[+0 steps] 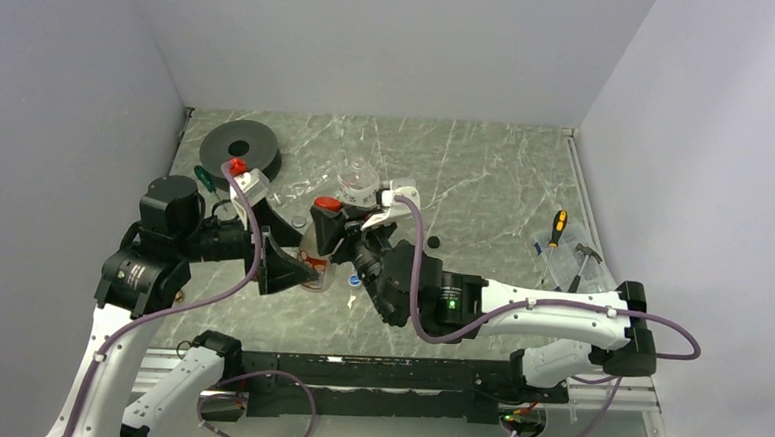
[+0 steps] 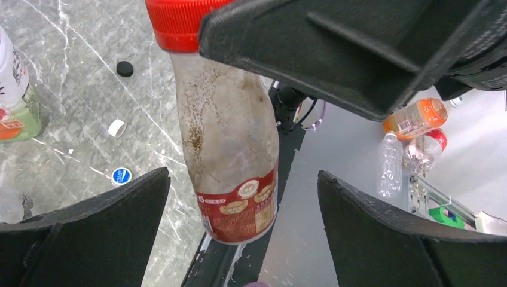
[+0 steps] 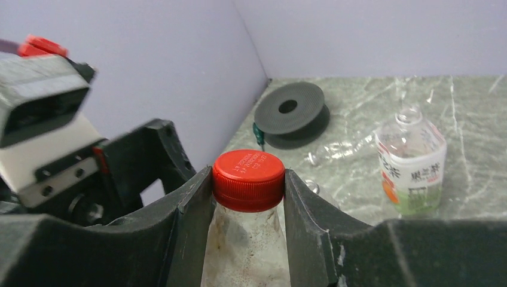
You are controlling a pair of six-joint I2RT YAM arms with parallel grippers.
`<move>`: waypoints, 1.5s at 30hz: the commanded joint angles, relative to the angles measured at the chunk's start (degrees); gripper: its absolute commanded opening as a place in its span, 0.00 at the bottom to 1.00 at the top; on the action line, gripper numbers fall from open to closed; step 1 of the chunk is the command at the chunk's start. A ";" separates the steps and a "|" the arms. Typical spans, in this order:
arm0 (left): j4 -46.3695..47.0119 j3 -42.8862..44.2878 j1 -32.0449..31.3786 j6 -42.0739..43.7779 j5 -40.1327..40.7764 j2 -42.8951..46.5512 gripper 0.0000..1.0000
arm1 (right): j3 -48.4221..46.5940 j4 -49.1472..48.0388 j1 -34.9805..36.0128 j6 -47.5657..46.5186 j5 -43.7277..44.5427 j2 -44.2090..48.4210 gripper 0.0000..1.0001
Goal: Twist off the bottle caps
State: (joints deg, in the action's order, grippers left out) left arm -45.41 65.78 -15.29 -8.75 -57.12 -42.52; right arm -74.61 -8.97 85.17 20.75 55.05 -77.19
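Observation:
A small bottle [image 2: 230, 137] with a red-brown label and a grimy clear body is held upright in the air. My right gripper [image 3: 248, 186] is shut on its red cap [image 3: 248, 170], one finger on each side. My left gripper [image 2: 242, 233] is open, its fingers [image 2: 89, 227] well apart on either side of the bottle's lower part without touching it. In the top view both grippers meet at this bottle [image 1: 316, 263] at table centre. The larger green-white-orange bottle [image 3: 412, 167] stands behind, its neck uncapped. Loose black [image 2: 124, 69], white [image 2: 117, 127] and blue [image 2: 121, 176] caps lie on the table.
A large black disc with a hole [image 1: 239, 149] lies at the back left, a green screwdriver [image 1: 203, 178] beside it. A clear bottle [image 3: 341, 149] lies on its side near the disc. An orange-handled screwdriver [image 1: 555, 230] and bagged tools [image 1: 582, 261] lie at the right.

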 commanded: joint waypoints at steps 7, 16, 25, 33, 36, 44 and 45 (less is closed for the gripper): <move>-0.49 0.02 0.26 3.07 2.13 0.92 0.99 | -6.10 -12.50 2.07 -7.18 -2.27 -2.66 0.08; 0.88 1.08 0.35 4.76 2.51 1.35 0.36 | -4.78 -12.12 3.25 -6.82 -3.90 -2.96 0.16; -2.78 2.53 0.44 13.14 6.35 3.63 0.33 | -20.10 15.11 -2.69 4.76 -18.91 -5.46 0.90; -2.26 0.93 0.44 19.43 13.30 7.07 0.28 | -30.21 31.18 -9.75 11.46 -34.27 -8.44 0.95; -2.37 0.98 0.44 19.02 13.67 6.61 0.27 | -29.91 31.07 -9.76 11.37 -34.29 -8.61 0.91; -2.41 1.23 0.44 17.97 14.07 5.81 0.26 | -27.77 28.75 -9.67 10.40 -35.99 -7.95 0.75; -2.35 1.20 0.44 17.84 13.83 5.71 0.26 | -27.41 28.36 -9.69 10.40 -35.78 -7.77 0.72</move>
State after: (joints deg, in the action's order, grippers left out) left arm -48.80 66.59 -14.96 8.56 -43.46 -36.10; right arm -102.98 20.95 75.48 31.18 20.36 -86.37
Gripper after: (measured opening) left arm 0.491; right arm 0.760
